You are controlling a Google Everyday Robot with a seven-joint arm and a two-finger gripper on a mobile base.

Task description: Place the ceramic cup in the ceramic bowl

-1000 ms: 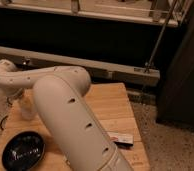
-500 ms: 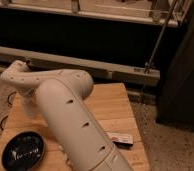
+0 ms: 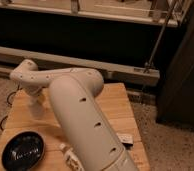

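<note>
Pincer clenched at the cup, far left of the worktop; the carry to the bowl is not yet done.

I see the pincer hanging below the arm's wrist at the far-left part of the wooden worktop, clenched. Right under it is a pale form I take for the ceramic cup. I cannot tell whether the cup is truly gripped or whether it has left the wood. The ceramic bowl sits empty at the near-left corner, nearer me than the cup and apart from it. By my judgement the grasp is at most just made, and the lift, carry and release into the bowl all remain.
</note>
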